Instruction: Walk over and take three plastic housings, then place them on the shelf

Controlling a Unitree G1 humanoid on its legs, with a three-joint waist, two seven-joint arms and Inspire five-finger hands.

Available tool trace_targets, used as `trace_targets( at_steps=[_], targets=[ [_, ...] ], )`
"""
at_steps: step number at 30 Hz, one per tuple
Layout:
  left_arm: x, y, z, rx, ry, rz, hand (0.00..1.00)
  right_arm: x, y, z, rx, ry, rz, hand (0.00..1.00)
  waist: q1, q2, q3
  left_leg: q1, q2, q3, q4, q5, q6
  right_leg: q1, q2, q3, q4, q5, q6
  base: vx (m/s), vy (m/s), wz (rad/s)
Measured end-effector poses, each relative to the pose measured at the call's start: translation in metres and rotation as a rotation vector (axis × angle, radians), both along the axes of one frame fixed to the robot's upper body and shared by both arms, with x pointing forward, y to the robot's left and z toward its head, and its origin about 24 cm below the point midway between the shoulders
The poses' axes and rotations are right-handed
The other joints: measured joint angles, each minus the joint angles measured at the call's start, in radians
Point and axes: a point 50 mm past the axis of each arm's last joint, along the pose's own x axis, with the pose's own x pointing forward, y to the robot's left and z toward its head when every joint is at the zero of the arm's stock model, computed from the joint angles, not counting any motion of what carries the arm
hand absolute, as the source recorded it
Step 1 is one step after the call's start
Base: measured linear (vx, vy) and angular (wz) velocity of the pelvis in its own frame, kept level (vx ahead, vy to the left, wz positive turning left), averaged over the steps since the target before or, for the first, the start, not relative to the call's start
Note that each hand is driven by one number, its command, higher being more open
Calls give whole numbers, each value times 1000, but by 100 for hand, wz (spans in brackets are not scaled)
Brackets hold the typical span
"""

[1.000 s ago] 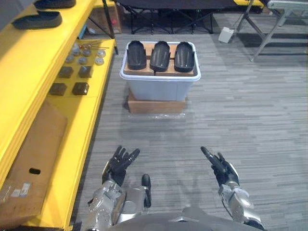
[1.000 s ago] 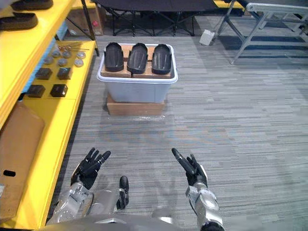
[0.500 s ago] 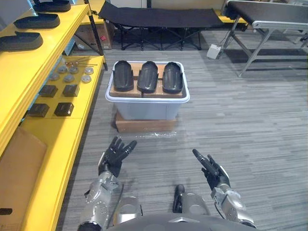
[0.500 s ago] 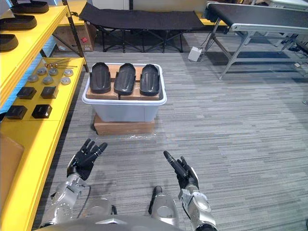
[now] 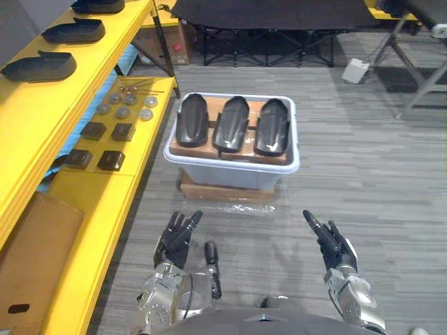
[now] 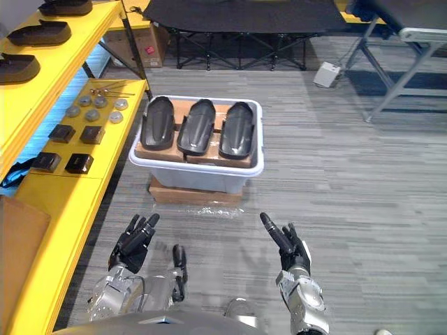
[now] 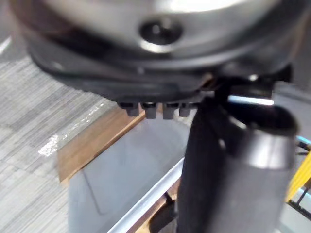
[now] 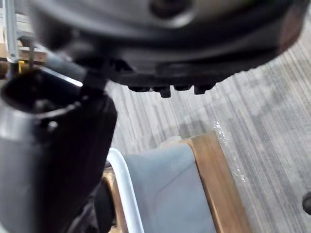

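Three black plastic housings lie side by side on brown blocks in a pale grey bin: the left housing, the middle housing and the right housing. The bin rests on a flat cardboard box on the carpet, ahead of me. My left hand hovers open, low at the left and short of the bin, holding nothing. At the lower right my right hand is open too, fingers straight and pointing toward the bin. A yellow shelf runs along my left.
The shelf's upper level carries more black housings. Its lower level holds small black boxes, metal discs and a brown cardboard sheet. A black folding cot and a white box stand beyond the bin.
The whole scene has shifted as the camera moved; the bin now looks a little nearer and more to the right. Both hands stay open and raised in front of me.
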Motion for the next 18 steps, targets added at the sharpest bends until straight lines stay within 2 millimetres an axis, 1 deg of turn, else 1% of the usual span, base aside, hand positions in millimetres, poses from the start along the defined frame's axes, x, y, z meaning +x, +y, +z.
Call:
trace_targets(
  at_steps=[1,2,3,4,5,6,7,8,9,10,11,12,13,14,15,16,17,18],
  targets=[
    [0,5,0,20,2,-6,100,3,8,-1,7,2,25,100,1,-31,-8,-10,-28,16,24,-35,11,-5,-31,10,1,-21,-11,312,97,-5],
    [4,9,2,33,-10,-13,100,8,12,1,5,-19,41,100,1,-46,-11,-35,-47,22,60,-73,21,-11,-52,24,4,-19,-12,370,112,-1],
    [7,9,4,34,-20,-18,100,10,12,2,3,-24,41,100,-2,-50,-8,-43,-58,24,83,-93,37,-17,-68,25,22,-7,4,316,106,5],
    [10,7,5,33,-32,-24,100,12,13,2,2,-25,38,100,-4,-50,-8,-30,-70,26,90,-116,43,-41,-94,37,104,-5,6,280,136,5],
    [11,7,7,39,-41,-36,100,13,14,1,-2,-21,33,100,-3,-50,-8,-7,-73,29,86,-134,45,-82,-117,46,222,-5,7,205,126,-5],
    [12,7,8,53,-48,-49,100,14,15,0,-4,-19,31,100,-3,-52,-7,15,-76,30,77,-143,46,-117,-138,50,319,5,17,251,155,-8],
    [13,10,10,88,-57,-77,100,15,18,0,-10,-19,37,100,-6,-58,-4,60,-82,21,57,-154,50,-189,-177,54,507,48,31,249,115,8],
    [16,10,13,118,-66,-107,100,12,23,-3,-1,-14,30,100,-11,-65,-4,93,-79,5,53,-170,49,-230,-187,49,596,23,6,257,89,18],
    [16,12,14,126,-72,-112,100,11,25,-4,4,-12,27,100,-12,-65,-4,105,-74,1,52,-174,47,-243,-183,40,603,6,-1,321,30,27],
    [19,16,17,146,-85,-125,100,10,28,-5,2,-11,30,100,-13,-64,-6,124,-61,-11,57,-176,45,-259,-177,5,566,-35,9,324,-11,32],
    [23,15,19,152,-96,-135,100,9,29,-5,-3,-13,25,100,-18,-62,-6,135,-51,-25,59,-177,45,-270,-162,-11,479,-49,10,271,-18,36],
    [25,16,21,156,-102,-136,100,9,29,-5,-6,-15,23,100,-21,-61,-7,138,-46,-34,59,-178,44,-278,-154,-11,432,-49,10,258,-69,48],
    [30,18,23,165,-114,-140,100,10,28,-4,-10,-22,19,100,-30,-61,-8,138,-41,-56,60,-179,34,-294,-145,-7,340,-41,20,236,-114,46],
    [35,19,26,169,-125,-140,100,11,27,-3,-20,-31,6,100,-30,-63,-9,137,-37,-73,62,-184,20,-312,-135,23,249,-27,32,272,-150,45],
    [36,19,26,171,-127,-138,100,11,25,-2,-24,-34,-3,100,-31,-65,-10,136,-36,-81,64,-187,14,-318,-129,47,210,-12,31,188,-191,40],
    [39,20,28,175,-132,-140,100,11,22,-1,-30,-38,-22,100,-33,-75,-13,133,-42,-102,72,-197,-4,-325,-114,106,142,60,25,170,-262,51],
    [39,22,29,186,-133,-155,100,6,19,-3,-32,-29,-38,100,-32,-109,-25,133,-66,-123,75,-207,-20,-323,-122,143,114,173,31,167,-302,58],
    [38,24,28,194,-127,-161,100,3,16,-3,-37,-23,-45,100,-31,-121,-30,130,-77,-134,80,-212,-28,-316,-131,140,111,173,39,147,-301,52]
  ],
)
